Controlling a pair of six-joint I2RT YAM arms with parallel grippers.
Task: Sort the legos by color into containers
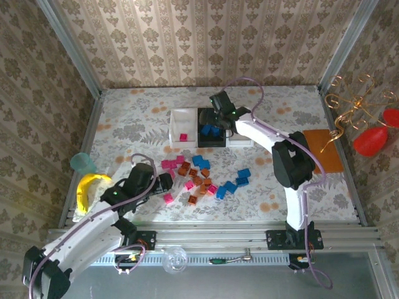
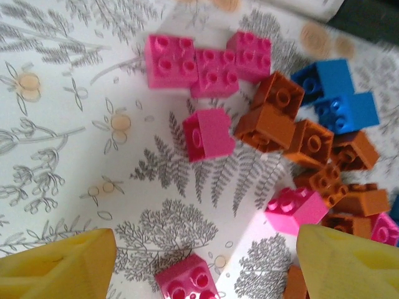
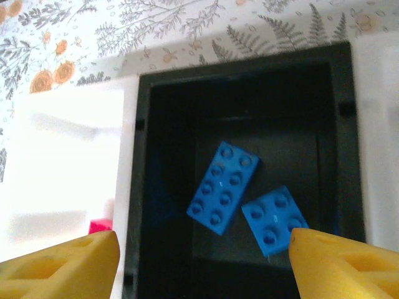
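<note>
Three trays stand in a row at the back: a white tray (image 1: pixel 179 118), a black tray (image 1: pixel 206 142) and another white tray (image 1: pixel 242 141). My right gripper (image 1: pixel 219 119) (image 3: pixel 202 265) hangs open over the black tray (image 3: pixel 243 59), which holds two blue legos (image 3: pixel 223 187). One pink lego (image 1: pixel 183 137) (image 3: pixel 100 225) lies in the left white tray (image 3: pixel 68 156). Pink, orange-brown and blue legos (image 1: pixel 201 177) lie scattered mid-table. My left gripper (image 1: pixel 164 184) (image 2: pixel 206 268) is open low over the cloth, with a pink lego (image 2: pixel 187 280) below its fingers (image 2: pixel 56 268), untouched.
A teal cup (image 1: pixel 82 163) and a yellow object (image 1: pixel 87 190) sit at the table's left edge beside my left arm. A flat orange mat (image 1: pixel 323 149) lies at the right. Red shapes on gold wire (image 1: pixel 373 138) hang in front of the right wall.
</note>
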